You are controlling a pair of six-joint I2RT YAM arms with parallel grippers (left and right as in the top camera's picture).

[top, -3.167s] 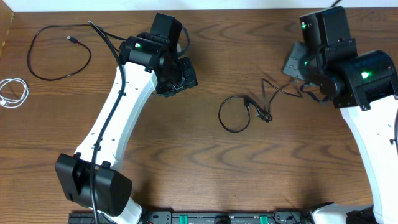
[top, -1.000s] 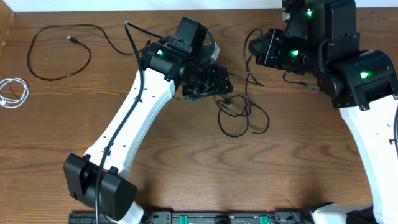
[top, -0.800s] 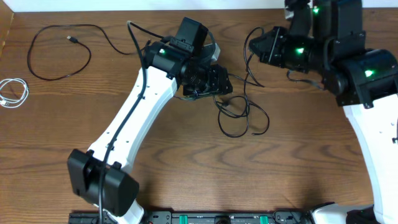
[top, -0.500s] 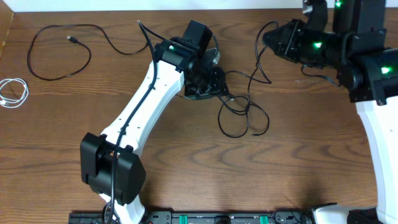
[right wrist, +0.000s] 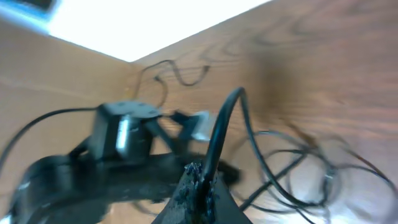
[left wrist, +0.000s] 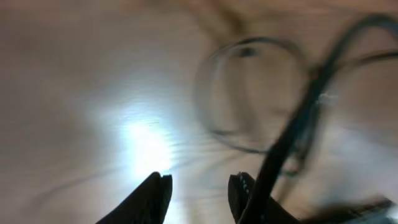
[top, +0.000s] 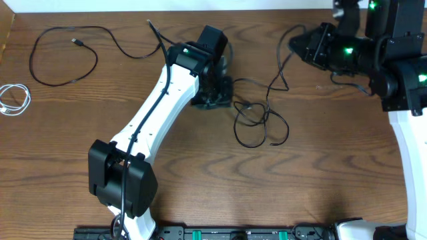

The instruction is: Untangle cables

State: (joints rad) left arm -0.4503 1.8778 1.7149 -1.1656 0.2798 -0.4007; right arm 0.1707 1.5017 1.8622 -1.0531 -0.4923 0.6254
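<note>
A tangled black cable (top: 257,115) lies in loops at mid-table, with one strand rising to the upper right. My right gripper (top: 294,45) is shut on that strand and holds it off the table; the wrist view shows the cable (right wrist: 222,127) pinched in the right gripper (right wrist: 200,182). Just left of the tangle, my left gripper (top: 215,100) points down. Its jaws (left wrist: 200,186) stand apart with bare wood between them. A blurred black strand (left wrist: 292,130) runs past the outside of the right finger (left wrist: 241,190). A second black cable (top: 63,55) and a coiled white cable (top: 13,99) lie far left.
The left arm's white link (top: 157,113) crosses the table diagonally from its base (top: 120,183) near the front edge. The right arm's body (top: 400,73) fills the right side. Thick black arm cables run along both arms.
The right gripper has pulled its strand up, drawing the tangle out. The left gripper has dropped toward the table beside the tangle, and its jaws have narrowed.
</note>
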